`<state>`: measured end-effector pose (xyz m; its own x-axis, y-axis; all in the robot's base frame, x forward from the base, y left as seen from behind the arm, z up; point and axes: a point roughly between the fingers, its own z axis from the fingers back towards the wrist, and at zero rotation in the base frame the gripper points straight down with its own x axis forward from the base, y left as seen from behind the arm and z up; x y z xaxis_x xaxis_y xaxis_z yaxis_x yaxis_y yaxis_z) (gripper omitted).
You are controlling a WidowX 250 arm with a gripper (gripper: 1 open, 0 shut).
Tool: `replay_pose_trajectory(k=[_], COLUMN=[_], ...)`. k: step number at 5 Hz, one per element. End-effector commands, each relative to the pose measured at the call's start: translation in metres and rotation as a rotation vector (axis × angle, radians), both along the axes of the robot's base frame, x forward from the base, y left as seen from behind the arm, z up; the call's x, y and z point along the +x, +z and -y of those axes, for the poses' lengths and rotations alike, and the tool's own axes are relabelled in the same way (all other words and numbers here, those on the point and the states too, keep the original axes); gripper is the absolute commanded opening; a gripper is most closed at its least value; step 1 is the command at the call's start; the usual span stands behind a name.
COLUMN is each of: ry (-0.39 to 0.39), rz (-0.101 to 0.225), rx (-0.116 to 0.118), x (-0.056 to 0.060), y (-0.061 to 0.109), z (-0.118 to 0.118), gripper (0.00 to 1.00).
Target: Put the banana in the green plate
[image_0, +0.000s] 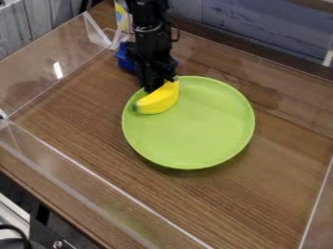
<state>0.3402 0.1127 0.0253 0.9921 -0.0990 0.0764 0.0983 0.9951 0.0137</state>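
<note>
The yellow banana point(159, 98) lies at the far left edge of the large lime-green plate point(196, 126), partly over its rim. My gripper point(160, 84) points straight down onto the banana's upper end, its dark fingers shut on it. The fingertips are hidden behind the banana and the gripper body. The plate rests flat on the wooden table.
A blue block point(128, 58) sits just behind the gripper, partly hidden by the arm. Clear plastic walls point(39, 73) fence the wooden table point(92, 146) on the left, front and right. A grey wall stands at the back.
</note>
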Motion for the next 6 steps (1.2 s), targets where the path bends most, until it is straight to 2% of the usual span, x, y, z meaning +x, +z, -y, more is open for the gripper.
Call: replay_pose_trajectory(k=[1,3,6], ry=[0.042,0.040,0.036], rz=[0.085,0.102,0.103], rx=[0.017,0.009,0.007], x=[0.019,0.025,0.034], y=[0.020,0.029,0.023], z=[-0.008,-0.005,-0.004], gripper=[0.00,0.00,0.00])
